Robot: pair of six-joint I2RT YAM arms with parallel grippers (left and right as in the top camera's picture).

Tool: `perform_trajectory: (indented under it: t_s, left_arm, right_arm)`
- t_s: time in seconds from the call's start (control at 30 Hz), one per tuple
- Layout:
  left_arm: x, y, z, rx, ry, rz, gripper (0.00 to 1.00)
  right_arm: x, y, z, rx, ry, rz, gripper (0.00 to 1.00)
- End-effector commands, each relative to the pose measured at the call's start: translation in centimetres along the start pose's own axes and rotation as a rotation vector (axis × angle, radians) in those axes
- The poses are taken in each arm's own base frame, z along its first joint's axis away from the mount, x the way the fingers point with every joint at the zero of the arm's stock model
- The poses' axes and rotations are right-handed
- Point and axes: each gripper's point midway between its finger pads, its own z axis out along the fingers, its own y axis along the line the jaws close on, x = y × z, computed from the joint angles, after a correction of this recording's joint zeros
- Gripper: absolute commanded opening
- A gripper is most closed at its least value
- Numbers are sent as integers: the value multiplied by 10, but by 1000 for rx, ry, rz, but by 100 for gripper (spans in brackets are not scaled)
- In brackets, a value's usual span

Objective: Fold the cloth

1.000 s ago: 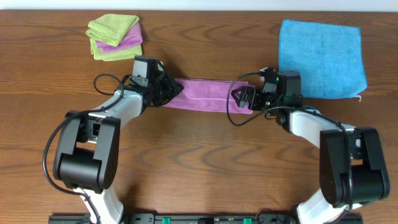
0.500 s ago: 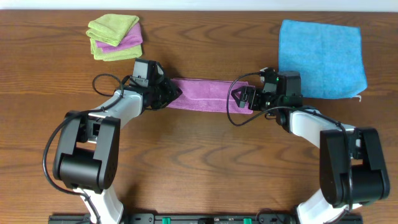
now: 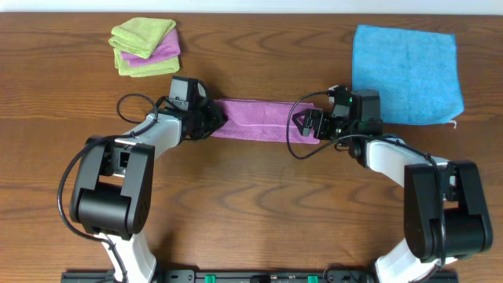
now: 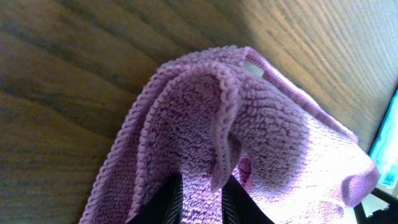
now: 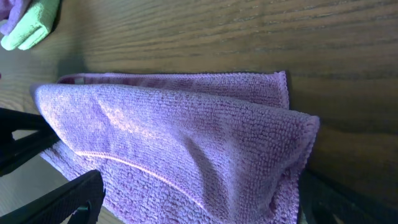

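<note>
The purple cloth (image 3: 263, 119) lies folded into a long narrow strip on the wooden table between my two grippers. My left gripper (image 3: 212, 120) is at the strip's left end. In the left wrist view its fingers (image 4: 199, 202) are shut on a pinched ridge of the cloth (image 4: 273, 143), which bunches up above them. My right gripper (image 3: 308, 123) is at the strip's right end. In the right wrist view its fingers (image 5: 205, 202) stand wide apart on either side of the folded cloth (image 5: 174, 130), open and not pinching it.
A bright blue cloth (image 3: 405, 72) lies flat at the back right, close behind my right wrist. A stack of lime-green cloths with a purple one between them (image 3: 145, 47) sits at the back left. Bare wooden table lies in front of the strip.
My left gripper has shifted slightly toward the front with the cloth's end in it. The right arm has not moved.
</note>
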Motion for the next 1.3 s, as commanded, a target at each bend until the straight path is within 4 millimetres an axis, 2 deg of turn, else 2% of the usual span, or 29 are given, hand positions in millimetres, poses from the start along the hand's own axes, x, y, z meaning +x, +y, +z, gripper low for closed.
perform_trajectory:
  t_s: [0.0,0.2,0.5,0.83,0.97,1.27]
  left_arm:
    - [-6,-1,4,6,-8,25,22]
    - [-9,-8,4,39,-19,37,24]
    - [-14,-4,4,14,-44,37,26]
    - [-15,-5,4,17,-49,40,6]
    - [-15,-6,3,23,-51,42,6]
    - [-18,-25,-1,129,-24,63,6]
  right_arm:
    - [-12,8,-6,-21,-26,-5,99]
    - [-11,8,-5,-20,-23,-3,99]
    - [-11,8,-6,-20,-23,-4,99]
    - [-11,8,-5,-20,-23,-3,99]
    - [-9,8,-5,-18,-17,0,99]
    - [-4,6,-5,-10,4,13,99]
